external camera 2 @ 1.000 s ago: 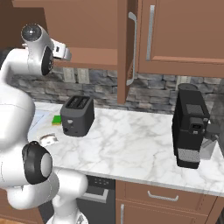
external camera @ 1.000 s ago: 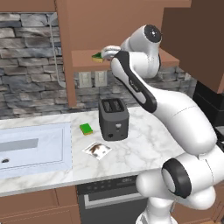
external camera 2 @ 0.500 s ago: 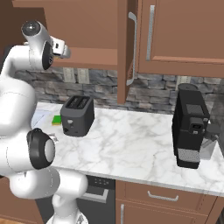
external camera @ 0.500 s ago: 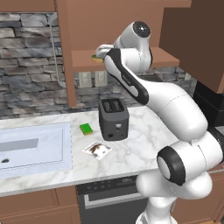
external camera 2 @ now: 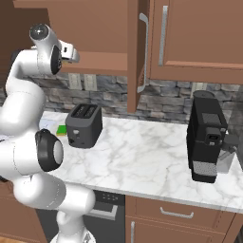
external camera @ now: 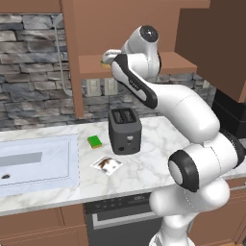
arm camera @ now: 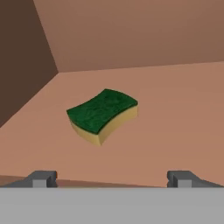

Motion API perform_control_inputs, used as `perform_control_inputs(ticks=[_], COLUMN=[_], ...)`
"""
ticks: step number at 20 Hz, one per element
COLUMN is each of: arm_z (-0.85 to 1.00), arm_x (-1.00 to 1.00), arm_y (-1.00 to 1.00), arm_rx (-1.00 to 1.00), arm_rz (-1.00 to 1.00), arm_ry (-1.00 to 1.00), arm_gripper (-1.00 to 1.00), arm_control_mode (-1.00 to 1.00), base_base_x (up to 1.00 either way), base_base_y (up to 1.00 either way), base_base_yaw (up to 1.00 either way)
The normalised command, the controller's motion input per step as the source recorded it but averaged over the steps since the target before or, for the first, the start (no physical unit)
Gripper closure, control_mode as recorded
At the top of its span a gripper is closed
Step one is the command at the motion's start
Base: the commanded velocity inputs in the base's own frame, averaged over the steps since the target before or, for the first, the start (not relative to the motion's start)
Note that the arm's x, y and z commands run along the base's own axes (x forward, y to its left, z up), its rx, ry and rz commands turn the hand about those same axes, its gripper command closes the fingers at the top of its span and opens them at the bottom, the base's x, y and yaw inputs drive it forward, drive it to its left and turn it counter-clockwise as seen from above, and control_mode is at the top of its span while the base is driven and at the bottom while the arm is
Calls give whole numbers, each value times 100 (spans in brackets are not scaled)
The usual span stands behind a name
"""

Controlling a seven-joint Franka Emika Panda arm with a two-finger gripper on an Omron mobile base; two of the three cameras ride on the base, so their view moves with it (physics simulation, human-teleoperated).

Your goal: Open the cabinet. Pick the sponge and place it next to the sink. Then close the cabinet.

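My claw (arm camera: 112, 178), spread wide, hovers inside the open cabinet (arm camera: 131, 39) just short of the sponge (arm camera: 102, 114) on its shelf.

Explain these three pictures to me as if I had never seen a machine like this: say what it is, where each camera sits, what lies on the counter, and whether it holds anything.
This is a white robot arm in a computer-drawn kitchen. Two cameras ride behind it, left and right, looking over the counter. The third camera sits on the hand, looking along its tool, whose two dark tips stand wide apart and hold nothing. The arm reaches up into the open cabinet, where the dark green sponge lies on the shelf ahead of the tool. On the counter stand a toaster and a coffee machine. A brighter green sponge and a small flat packet lie near the sink.
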Motion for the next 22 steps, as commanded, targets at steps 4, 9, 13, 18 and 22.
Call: perform_control_inputs(ticks=[4,9,13,18,22], arm_z=[8,0,0,0,0], arm_x=[15,13,11,11,18], arm_y=[7,15,16,14,10], arm_rx=[0,-1,-1,0,0], arm_rz=[-2,-3,-4,-5,-5], arm_ry=[3,4,2,0,0], arm_gripper=[-100,-100,-100,-100,-100], arm_control_mode=[-100,-100,-100,-100,-100], base_base_x=[0,0,0,0,0], base_base_y=[0,0,0,0,0], base_base_yaw=[0,0,0,0,0])
